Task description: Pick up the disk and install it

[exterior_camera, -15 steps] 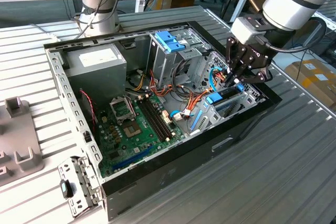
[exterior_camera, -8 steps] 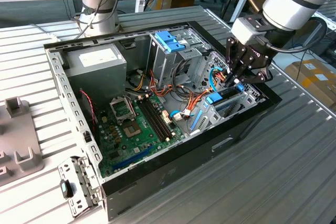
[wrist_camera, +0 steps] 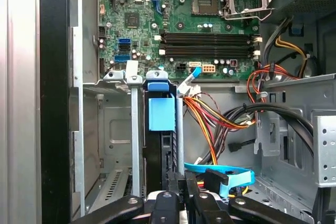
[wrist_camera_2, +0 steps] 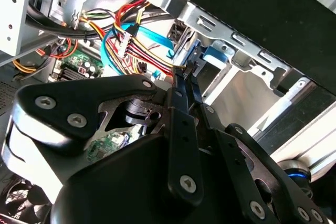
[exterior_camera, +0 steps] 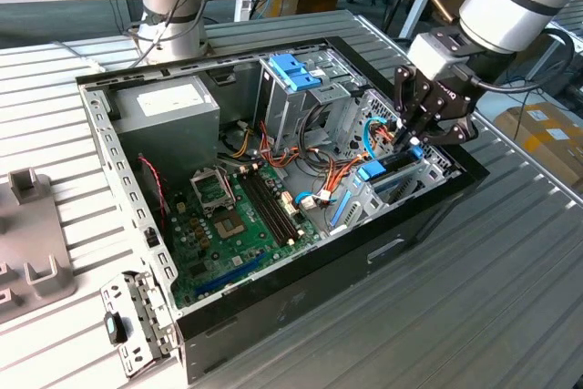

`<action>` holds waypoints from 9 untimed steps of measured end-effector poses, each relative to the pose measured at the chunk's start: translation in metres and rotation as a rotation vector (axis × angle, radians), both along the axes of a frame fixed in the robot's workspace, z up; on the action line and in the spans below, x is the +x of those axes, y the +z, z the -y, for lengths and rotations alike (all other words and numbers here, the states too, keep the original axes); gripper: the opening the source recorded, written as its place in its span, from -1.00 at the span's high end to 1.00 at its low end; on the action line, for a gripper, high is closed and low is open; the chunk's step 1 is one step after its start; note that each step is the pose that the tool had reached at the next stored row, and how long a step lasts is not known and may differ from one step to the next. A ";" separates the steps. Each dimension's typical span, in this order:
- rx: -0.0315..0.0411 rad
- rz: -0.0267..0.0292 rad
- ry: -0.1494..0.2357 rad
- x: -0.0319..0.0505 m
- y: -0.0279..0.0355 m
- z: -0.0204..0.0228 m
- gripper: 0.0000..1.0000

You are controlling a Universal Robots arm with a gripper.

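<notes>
In the first wrist view the black hand [wrist_camera: 181,200] sits closest, its fingers [wrist_camera: 173,192] drawn together on the near end of the disk [wrist_camera: 160,145], a dark slab standing on edge in a metal bay with its blue tab [wrist_camera: 160,113] at the far end. Just beside it run a flat blue cable [wrist_camera: 220,172] and a bundle of red, orange and yellow wires [wrist_camera: 210,124]. Beyond the bay lies the green circuit board [wrist_camera: 173,14] with its long black memory slots [wrist_camera: 207,44]. In the exterior view the hand [exterior_camera: 412,134] reaches into the open computer case [exterior_camera: 118,179] at the exterior view's right, clenched on the disk [exterior_camera: 383,172] at the case's edge. Further back stands a tall metal cage with a blue handle [exterior_camera: 296,72], and the case rests on a ribbed metal bench [exterior_camera: 437,316].
</notes>
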State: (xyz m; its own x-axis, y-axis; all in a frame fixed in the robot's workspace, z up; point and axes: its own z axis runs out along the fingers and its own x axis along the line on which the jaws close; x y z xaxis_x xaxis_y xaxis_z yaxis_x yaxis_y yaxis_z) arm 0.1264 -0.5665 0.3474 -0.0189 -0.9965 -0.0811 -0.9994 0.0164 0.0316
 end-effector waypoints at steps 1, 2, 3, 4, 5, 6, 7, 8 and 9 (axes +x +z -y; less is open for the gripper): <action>-0.0001 0.0001 0.002 0.0000 0.0001 0.0019 0.65; -0.0001 0.0000 0.007 -0.0002 0.0001 0.0029 0.65; -0.0001 0.0000 0.008 -0.0008 0.0001 0.0031 0.65; 0.0005 0.0000 0.009 -0.0009 0.0000 0.0033 0.65; 0.0011 0.0000 0.010 -0.0011 -0.0002 0.0035 0.65; 0.0015 0.0001 0.014 -0.0012 -0.0003 0.0040 0.65; 0.0017 0.0000 0.014 -0.0012 -0.0003 0.0041 0.65; 0.0015 0.0000 0.014 -0.0012 -0.0004 0.0041 0.65; 0.0017 0.0000 0.014 -0.0012 -0.0010 0.0043 0.65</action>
State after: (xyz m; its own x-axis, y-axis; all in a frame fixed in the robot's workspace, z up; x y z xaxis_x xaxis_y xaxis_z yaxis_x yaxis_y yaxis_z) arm 0.1252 -0.5708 0.3463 -0.0050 -0.9966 -0.0828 -0.9995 0.0024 0.0316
